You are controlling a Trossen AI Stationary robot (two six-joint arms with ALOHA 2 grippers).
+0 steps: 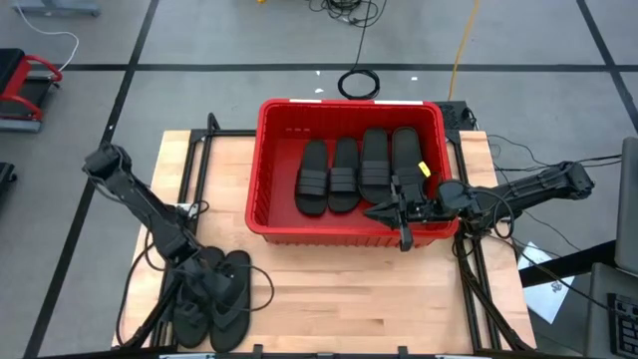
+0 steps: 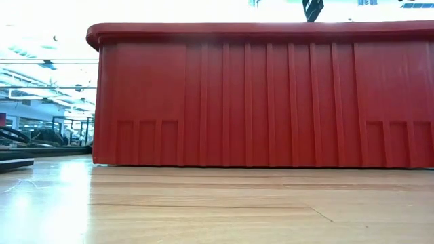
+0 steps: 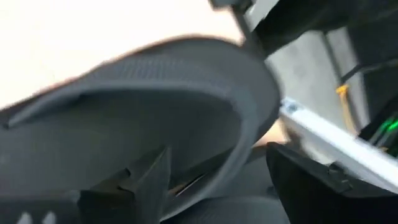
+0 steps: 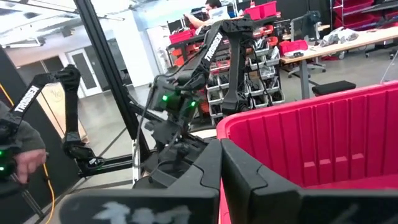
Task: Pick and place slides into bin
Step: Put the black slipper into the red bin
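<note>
So the left gripper (image 1: pixel 212 286) is down at the near-left corner of the desk (image 1: pixel 339 299), hovering just over a pair of black sandals (image 1: pixel 224 299). Those look like thong flip-flops, lying flat on the wood and side by side beneath the gripper. Its wrist camera is basically stuffed with one dark flip-flop (image 3: pixel 155 118), the curved sole and strap filling the picture just past the fingers. The fingers look spread apart here and I can't see them pinching anything, though the sandals are just below them.

The right gripper (image 1: pixel 403 211) is well away from that pair, hovering at the near-right part of the red bin (image 1: pixel 269 214), just over its rim. Its fingers are pressed together with nothing between them.

Four strap slides (image 1: pixel 354 170) are already in the bin, lined up side by side on the floor of it, just beyond the right gripper. From desk level the bin's ribbed red wall (image 2: pixel 264 102) fills most of the picture.

A person's hand (image 4: pixel 25 162) shows at the edge of the right wrist view, off the desk.
</note>
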